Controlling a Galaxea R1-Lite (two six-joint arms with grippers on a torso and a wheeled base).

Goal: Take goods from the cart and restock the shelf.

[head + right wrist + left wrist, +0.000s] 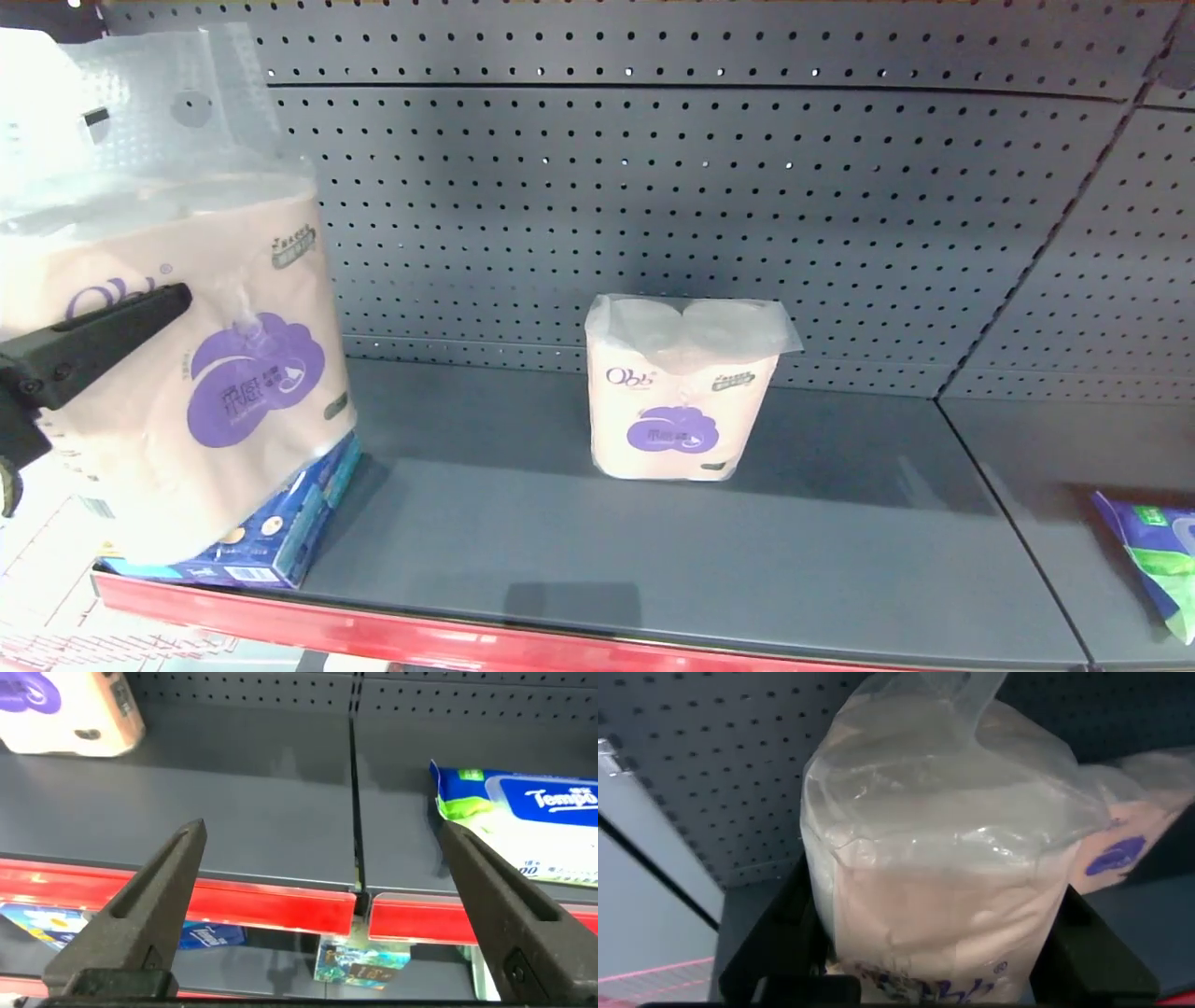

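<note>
Left claw (pixel 929 947) pinches a toilet-paper pack (pixel 943 849); right claw (pixel 322 831) hangs spread before the red-edged shelf (pixel 234 775)

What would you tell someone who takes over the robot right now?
Left gripper: shut on a toilet paper pack, at the left end of the shelf, over a blue box; whether it rests on the box is unclear.
Right gripper: open and empty, in front of the shelf's red edge.
Done: a second pack stands upright mid-shelf.
Left: set the held pack down, release it, then probably fetch more goods.
</note>
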